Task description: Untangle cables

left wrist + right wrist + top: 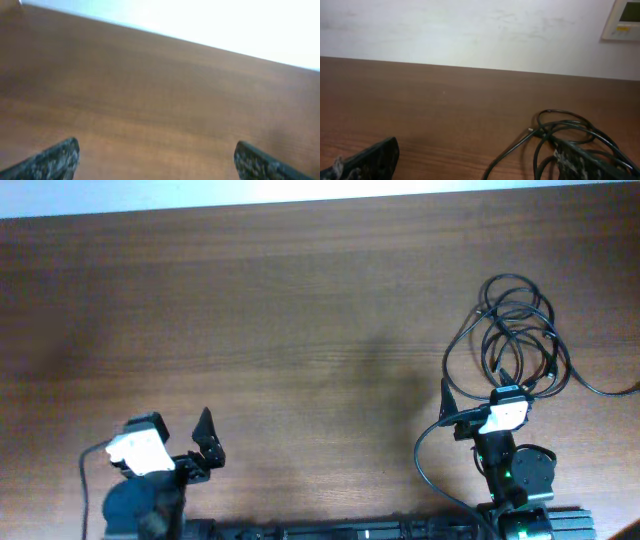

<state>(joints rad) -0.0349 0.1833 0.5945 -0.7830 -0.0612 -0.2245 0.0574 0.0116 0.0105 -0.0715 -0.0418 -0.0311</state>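
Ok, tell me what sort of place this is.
Probably an indoor lab or office room: a wood-grain table, a plain white wall carrying a small control panel, and tangled black cables laid out as a test task.

Wood-grain table [300, 300]; seemingly matt cables [518, 332]

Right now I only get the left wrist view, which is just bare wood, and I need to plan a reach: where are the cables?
Observer: The cables lie in one loose tangle on the right side of the table.
Operator: Is the right pincer on them?
Observer: The right pincer is open at the tangle's near edge. In the right wrist view one finger overlaps the loops, and nothing is clamped.
Operator: And where is my arm relative to them?
Observer: The left pincer is open at the near left, most of the table's width from the tangle.
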